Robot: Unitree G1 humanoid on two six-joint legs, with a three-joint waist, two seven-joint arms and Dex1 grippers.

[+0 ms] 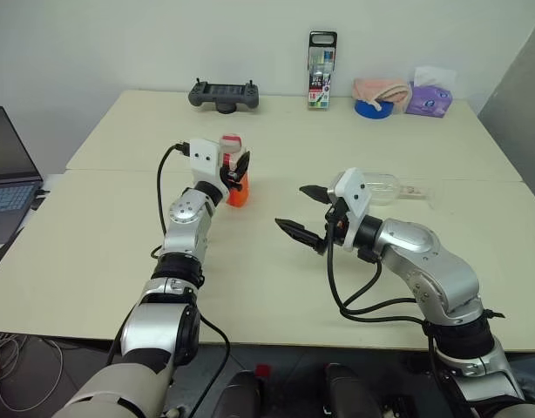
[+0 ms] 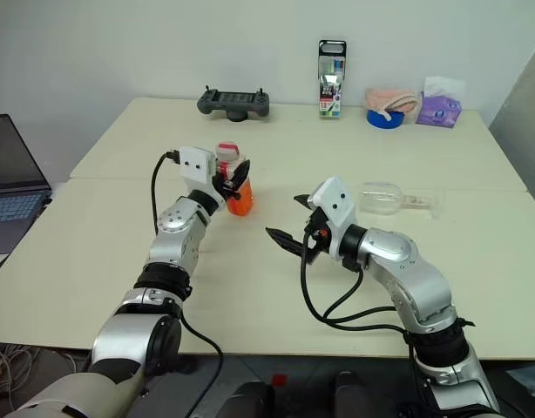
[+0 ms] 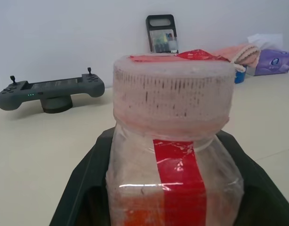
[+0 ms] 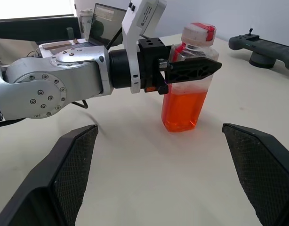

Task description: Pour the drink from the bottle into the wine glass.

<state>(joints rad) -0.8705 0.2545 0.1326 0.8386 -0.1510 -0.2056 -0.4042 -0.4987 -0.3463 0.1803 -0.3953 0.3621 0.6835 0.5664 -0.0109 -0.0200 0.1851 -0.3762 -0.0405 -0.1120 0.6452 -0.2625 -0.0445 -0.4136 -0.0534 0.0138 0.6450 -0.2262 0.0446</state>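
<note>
Head views: the left gripper (image 1: pixel 236 171) was clamped around the upper part of the bottle (image 1: pixel 235 178), which stood on the desk (image 1: pixel 119 235). The right gripper (image 1: pixel 306 213) hung apart and empty beside it. The wine glass (image 1: pixel 391 188) lay on its side just behind the right gripper.
Left wrist view: the bottle's clear body below the red-and-white cap (image 3: pixel 172 89) sat between the fingers (image 3: pixel 83 188), close on both sides. The cap seemed on.
Right wrist view: the drink (image 4: pixel 183 110) filled the lower half, below the left gripper.
Handling: the bottle seemed light, thin-walled plastic that could dent; a hold under the shoulder looked safest. The glass looked fragile and could roll; its stem was probably the best place.
</note>
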